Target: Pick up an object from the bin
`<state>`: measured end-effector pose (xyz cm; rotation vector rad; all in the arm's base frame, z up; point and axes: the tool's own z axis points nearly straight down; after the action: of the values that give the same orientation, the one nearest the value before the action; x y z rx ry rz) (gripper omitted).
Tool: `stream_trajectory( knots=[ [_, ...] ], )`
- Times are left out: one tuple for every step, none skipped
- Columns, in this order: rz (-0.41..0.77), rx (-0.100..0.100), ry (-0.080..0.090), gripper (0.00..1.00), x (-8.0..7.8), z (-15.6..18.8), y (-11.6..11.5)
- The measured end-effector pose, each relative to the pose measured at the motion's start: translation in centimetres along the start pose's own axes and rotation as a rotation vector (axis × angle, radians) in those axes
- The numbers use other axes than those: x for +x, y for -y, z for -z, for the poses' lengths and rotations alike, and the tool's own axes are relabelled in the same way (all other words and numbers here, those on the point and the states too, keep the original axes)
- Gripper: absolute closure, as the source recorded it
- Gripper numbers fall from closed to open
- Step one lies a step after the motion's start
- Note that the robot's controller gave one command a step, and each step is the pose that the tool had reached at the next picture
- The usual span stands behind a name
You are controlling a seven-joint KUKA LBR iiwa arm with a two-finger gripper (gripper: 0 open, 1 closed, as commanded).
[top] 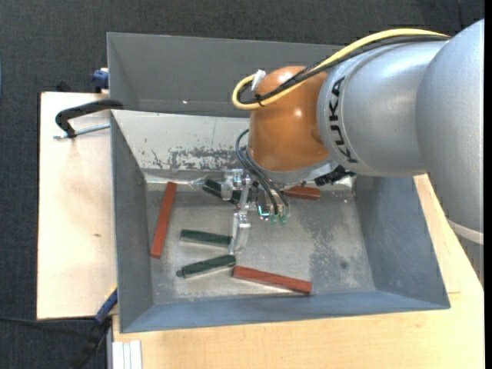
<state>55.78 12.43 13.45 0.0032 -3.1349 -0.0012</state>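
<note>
- Arm (400,106): it comes in from the right and covers the far right part of the bin. Its orange cover (280,121) sits above the bin's middle, with a yellow cable (361,44) looped over it. The only writing you can read is "KUKA" (336,125), in black along the grey casing. Nothing in the bin carries a label.
- Bin (384,229): grey metal with sloped walls. The contents are a few loose sticks, some of them close together, not a heap.
- Left red-brown stick (163,220): it lies by the left wall, with its long axis running far to near.
- Near red-brown stick (272,280): it lies close to the near wall, running left to right. A third red-brown piece (306,193) shows partly from under the wrist.
- Far green stick (205,237): dark, left of centre, with its long axis left to right. Judged the likeliest pick.
- Near green stick (206,267): just nearward of the far one and slightly tilted.
- End effector (241,233): it hangs low over the floor at mid-bin. Its tip is just beside the right end of the far green stick, so the stick lies to its left.
- You cannot tell whether the end effector is set wide or narrow, and nothing shows held in it.
- Judgement: the grasp depends on a small shift to the left, closing across the stick's short side.
</note>
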Motion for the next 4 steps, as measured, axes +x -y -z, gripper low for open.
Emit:
stream_trajectory(
  knots=[
    [-0.001,-0.001,0.008,0.0,-0.2,0.4,0.0],
    [0.02,-0.005,0.014,1.0,5.6,-6.1,-0.9],
    [0.02,-0.005,0.014,1.0,5.6,-6.1,-0.9],
    [0.034,0.0,0.004,1.0,5.2,-2.7,-0.4]
  ],
)
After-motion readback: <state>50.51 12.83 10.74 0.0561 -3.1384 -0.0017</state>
